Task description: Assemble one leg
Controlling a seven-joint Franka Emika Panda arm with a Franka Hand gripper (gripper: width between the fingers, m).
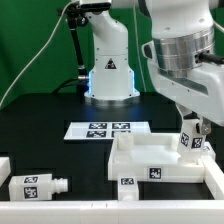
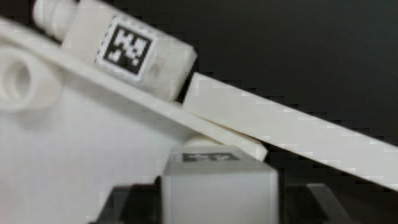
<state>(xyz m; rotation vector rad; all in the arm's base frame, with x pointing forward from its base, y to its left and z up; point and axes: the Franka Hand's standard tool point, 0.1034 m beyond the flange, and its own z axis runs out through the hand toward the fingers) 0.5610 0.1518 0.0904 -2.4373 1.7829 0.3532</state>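
Observation:
My gripper is shut on a leg, a small white post with a black-and-white tag, and holds it upright over the corner of the large flat white square piece at the exterior view's right. In the wrist view the held leg fills the gap between the dark fingers of my gripper, with the square piece just beyond it. A second tagged leg lies past that piece. A third leg lies at the front on the exterior view's left.
The marker board lies flat behind the square piece. The robot base stands at the back. A white part shows at the left edge. A white slanted strip crosses the wrist view beside the square piece.

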